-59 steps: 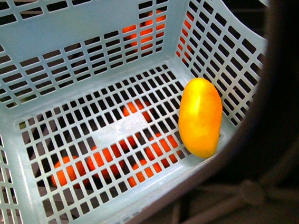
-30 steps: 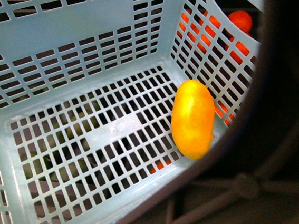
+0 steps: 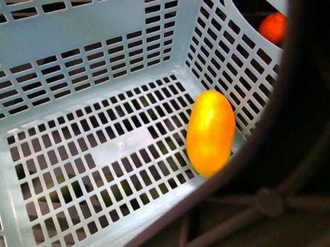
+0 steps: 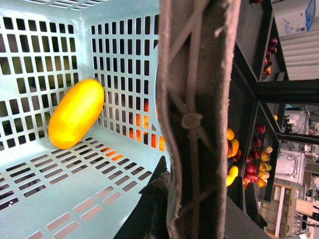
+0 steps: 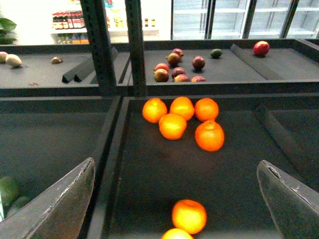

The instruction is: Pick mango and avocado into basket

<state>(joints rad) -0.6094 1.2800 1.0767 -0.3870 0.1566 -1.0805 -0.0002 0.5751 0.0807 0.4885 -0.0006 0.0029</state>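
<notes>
Dark shelf trays (image 5: 299, 134) of a shop's produce display lie all around, with glass chiller doors (image 5: 224, 17) behind. The brown arched handle (image 4: 199, 74) of the light turquoise slotted plastic basket (image 3: 87, 43) fills the left wrist view. The left gripper clenches it.

Through the basket's floor, faint green shapes (image 3: 60, 192) now show where orange fruit glowed a second ago. I cannot tell if they are avocado. The smooth yellow-orange oval mango (image 3: 211, 132) is already inside the basket, lying on its floor against its right wall, hardly shifted. A round orange (image 3: 272, 27) has come into sight through the cut-out in that wall.

So the basket is travelling across the display, probably toward the avocado, the half of the task not yet done. The right gripper (image 5: 175, 164) hangs released and empty outside the basket, over loose oranges (image 5: 182, 119) and well apart from the mango.
</notes>
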